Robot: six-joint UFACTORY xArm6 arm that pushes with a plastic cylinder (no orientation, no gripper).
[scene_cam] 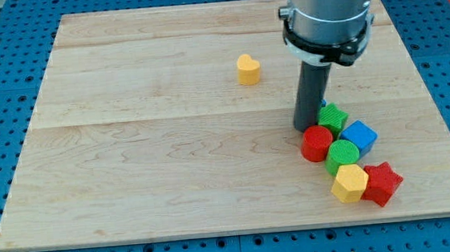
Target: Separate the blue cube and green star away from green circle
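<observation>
The arm (330, 5) is a wide grey metal cylinder with a black ring clamp at its lower edge; below hangs a straight dark rod, ending in the tip (306, 128)

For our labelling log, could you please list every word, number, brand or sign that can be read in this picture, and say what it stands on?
None: no readable text, number, brand or sign shows.
The wooden board is bare wood.
The blue cube, green star, green circle, red cylinder, yellow hexagon, red star and yellow heart are unmarked.
My tip and the arm's grey housing are unlabelled.
</observation>
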